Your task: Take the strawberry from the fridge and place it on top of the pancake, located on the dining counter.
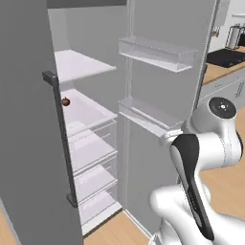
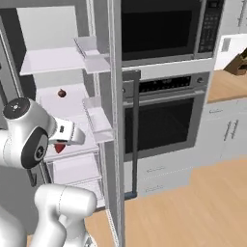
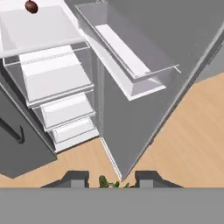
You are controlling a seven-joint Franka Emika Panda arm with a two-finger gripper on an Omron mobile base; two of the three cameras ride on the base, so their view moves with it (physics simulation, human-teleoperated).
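- End effector (image 3: 109,180) clamped on tiny red green-topped strawberry (image 2: 59,148), just outside open tall grey fridge (image 1: 28,143).
- Dark brownish-red round fruit (image 1: 65,101) sits on white shelf (image 1: 88,112).

A home kitchen: open fridge (image 1: 95,124), built-in oven (image 2: 164,120), microwave (image 2: 164,26), wood floor (image 2: 193,207).

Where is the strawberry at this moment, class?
In the right base view the strawberry is at mid-left, gripped in the claw just outside the open fridge, below the dark round fruit.
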